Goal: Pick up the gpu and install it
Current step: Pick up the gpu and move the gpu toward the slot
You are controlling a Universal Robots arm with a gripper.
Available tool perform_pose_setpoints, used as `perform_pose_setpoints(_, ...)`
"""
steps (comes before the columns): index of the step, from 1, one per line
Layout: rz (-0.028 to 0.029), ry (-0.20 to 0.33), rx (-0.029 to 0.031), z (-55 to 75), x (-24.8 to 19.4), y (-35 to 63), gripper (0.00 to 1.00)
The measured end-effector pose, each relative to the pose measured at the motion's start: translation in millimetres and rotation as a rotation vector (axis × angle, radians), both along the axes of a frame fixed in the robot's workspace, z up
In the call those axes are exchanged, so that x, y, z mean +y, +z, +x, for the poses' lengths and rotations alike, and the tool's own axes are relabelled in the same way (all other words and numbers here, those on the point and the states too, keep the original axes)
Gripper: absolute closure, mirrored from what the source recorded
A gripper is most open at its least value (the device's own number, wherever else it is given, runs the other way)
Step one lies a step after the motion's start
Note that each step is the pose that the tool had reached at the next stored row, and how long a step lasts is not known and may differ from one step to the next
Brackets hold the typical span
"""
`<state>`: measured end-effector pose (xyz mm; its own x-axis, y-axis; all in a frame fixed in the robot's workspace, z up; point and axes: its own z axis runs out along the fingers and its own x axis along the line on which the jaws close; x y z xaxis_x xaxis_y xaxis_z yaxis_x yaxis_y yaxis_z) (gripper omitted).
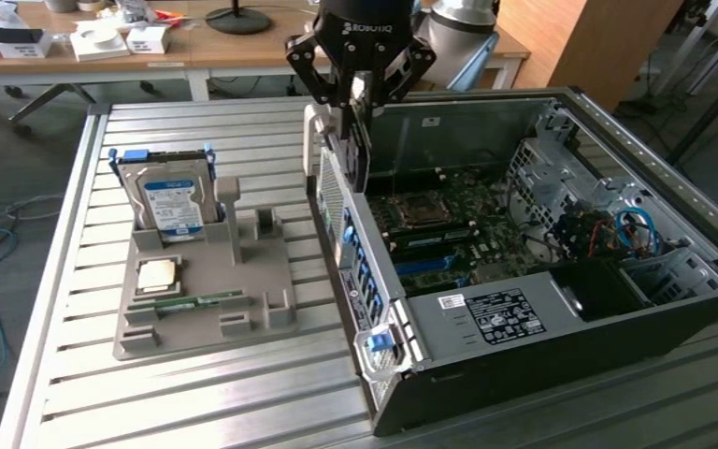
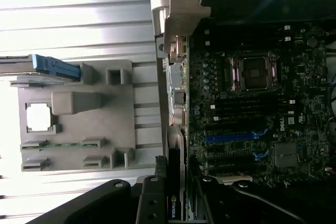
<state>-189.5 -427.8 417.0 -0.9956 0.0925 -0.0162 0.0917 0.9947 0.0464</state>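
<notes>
In the exterior view, the black multi-fingered gripper (image 1: 359, 94) is clamped on the thin, flat, dark gpu card (image 1: 355, 154). The card hangs upright over the rear edge of the open black desktop computer case (image 1: 522, 383). In the wrist view, the gripper (image 2: 178, 195) holds the gpu (image 2: 175, 174) edge-on between the green motherboard (image 2: 247, 108) and the grey moulded parts tray (image 2: 121, 124).

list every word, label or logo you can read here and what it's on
"NVIDIA", sideways, on the gpu held in the hand
"ROBOTIQ", upside down, on the hand's black body
label on the hard drive: too small to read
sticker on the computer case: too blurred to read
</notes>
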Motion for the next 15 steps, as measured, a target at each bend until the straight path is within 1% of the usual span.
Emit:
perform_pose_setpoints(11,0.0025,0.0,0.0,25.0,0.0,0.0,0.73)
perform_pose_setpoints(15,0.003,0.0,0.0,39.4,0.0,0.0,0.73)
